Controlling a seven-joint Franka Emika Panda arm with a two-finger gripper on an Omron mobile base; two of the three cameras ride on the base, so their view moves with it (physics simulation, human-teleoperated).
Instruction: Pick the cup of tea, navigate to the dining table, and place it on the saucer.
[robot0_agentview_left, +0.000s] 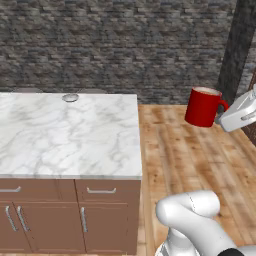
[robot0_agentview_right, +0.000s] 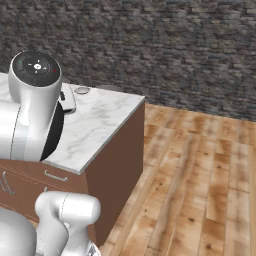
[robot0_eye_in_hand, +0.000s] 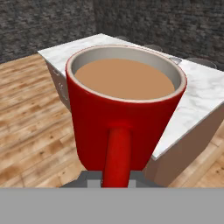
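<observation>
The cup of tea (robot0_agentview_left: 202, 106) is a glossy red mug with brown liquid, hanging in the air over the wooden floor to the right of the dining table (robot0_agentview_left: 60, 135). My gripper (robot0_agentview_left: 220, 113) is shut on its handle from the right. In the hand view the cup of tea (robot0_eye_in_hand: 124, 109) stands upright and close, with its handle pinched by my gripper (robot0_eye_in_hand: 117, 180). The saucer (robot0_agentview_left: 70, 97) is a small grey-white dish near the table's far edge, well left of the cup. It is also visible as saucer (robot0_agentview_right: 81, 90) and saucer (robot0_eye_in_hand: 175, 60).
The table's marble top (robot0_agentview_right: 95, 125) rests on a brown base with drawer fronts (robot0_agentview_left: 100, 215). Grey stool tops (robot0_agentview_left: 92, 91) peek over its far edge. A stone wall (robot0_agentview_left: 125, 45) runs behind and a dark pillar (robot0_agentview_left: 239, 47) stands at the right. Wooden floor (robot0_agentview_right: 200, 175) lies open to the right.
</observation>
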